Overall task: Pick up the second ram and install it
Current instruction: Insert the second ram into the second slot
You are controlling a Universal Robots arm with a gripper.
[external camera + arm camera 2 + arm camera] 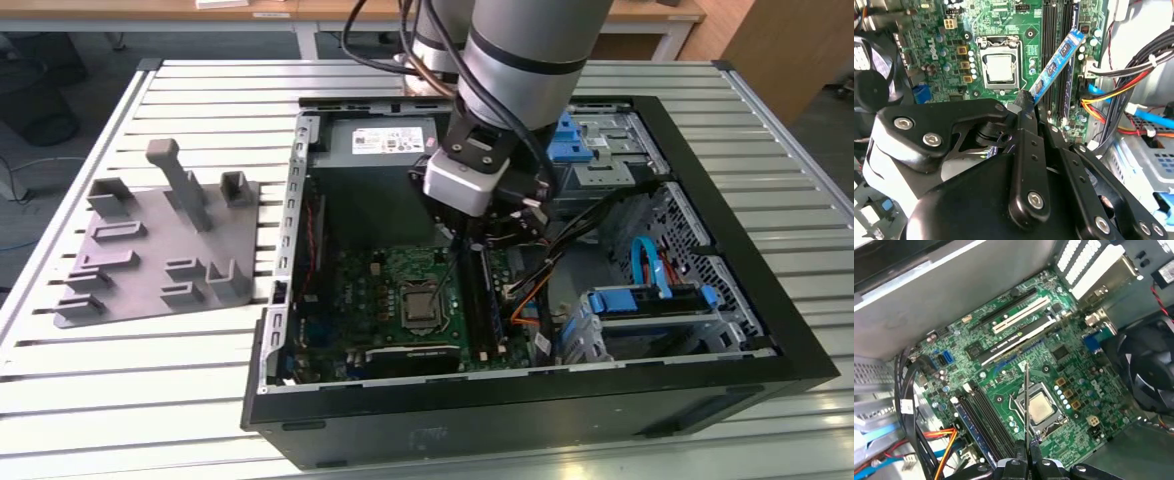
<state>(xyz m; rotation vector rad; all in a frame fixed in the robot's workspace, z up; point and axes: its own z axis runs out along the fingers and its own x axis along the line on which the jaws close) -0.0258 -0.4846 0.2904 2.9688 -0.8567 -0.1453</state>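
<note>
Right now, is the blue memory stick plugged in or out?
Out. The end effector holds the second ram in the air above the motherboard.

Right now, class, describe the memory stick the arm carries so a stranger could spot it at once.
Find the open black computer case on the slatted table, then the green motherboard inside. Over it the gripper pinches the second ram by one end. Unlike the long black slots nearby, it is a thin blue strip with dark chips.

Arm [531, 55] downward, pincer [1025, 101] tight on the second ram [1057, 62]
</note>
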